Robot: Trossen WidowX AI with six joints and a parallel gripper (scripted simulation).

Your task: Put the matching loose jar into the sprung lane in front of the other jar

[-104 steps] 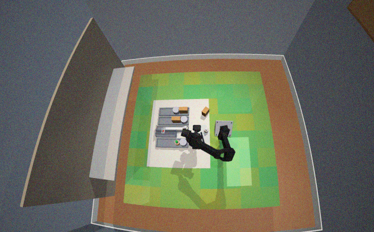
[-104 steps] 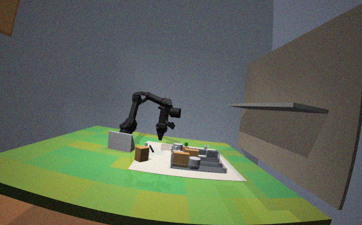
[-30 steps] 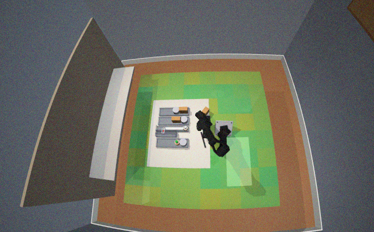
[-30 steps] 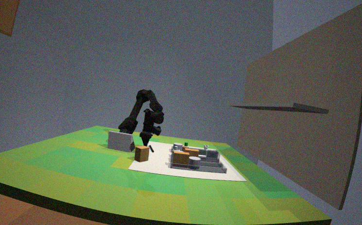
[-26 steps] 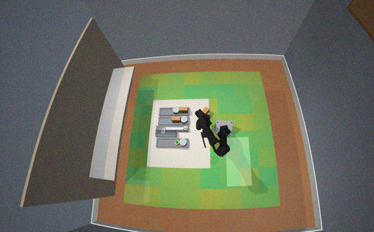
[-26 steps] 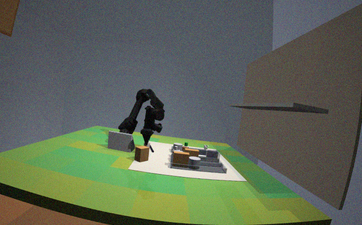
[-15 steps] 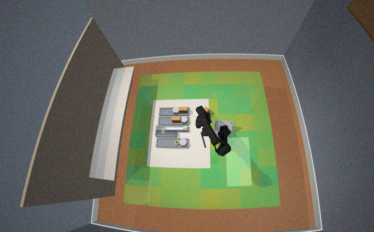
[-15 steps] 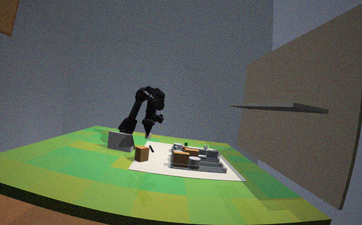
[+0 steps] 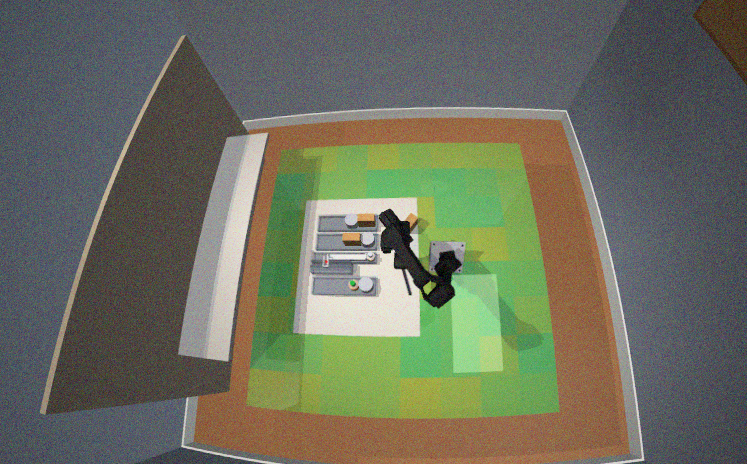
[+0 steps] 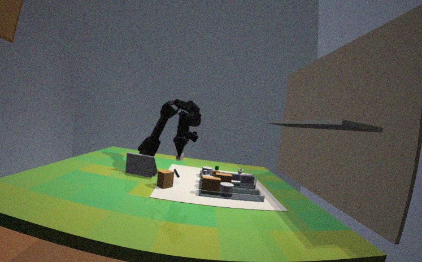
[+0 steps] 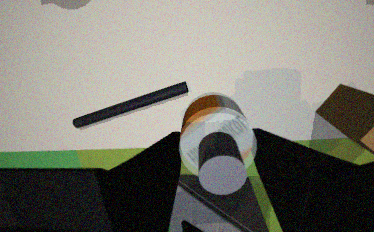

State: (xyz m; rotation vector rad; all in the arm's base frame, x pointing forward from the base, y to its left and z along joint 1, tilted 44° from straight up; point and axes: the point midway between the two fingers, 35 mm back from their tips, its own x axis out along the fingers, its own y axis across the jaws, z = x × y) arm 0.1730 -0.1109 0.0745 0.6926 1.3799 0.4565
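Overhead, we see our arm (image 9: 405, 253) reaching just beside the lane rack (image 9: 344, 253). Sideways, our tool (image 10: 179, 155) hangs above the white mat (image 10: 186, 188), near the rack. Up close, the tool (image 11: 216, 160) pinches the loose jar (image 11: 217, 142), beside a dark rod (image 11: 131, 104).

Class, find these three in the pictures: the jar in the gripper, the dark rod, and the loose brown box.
jar (image 11: 216, 135): wrist view, its clear side wall.
dark rod (image 11: 131, 104): wrist view, mid-length.
brown box (image 10: 165, 179): exterior view, its front face.
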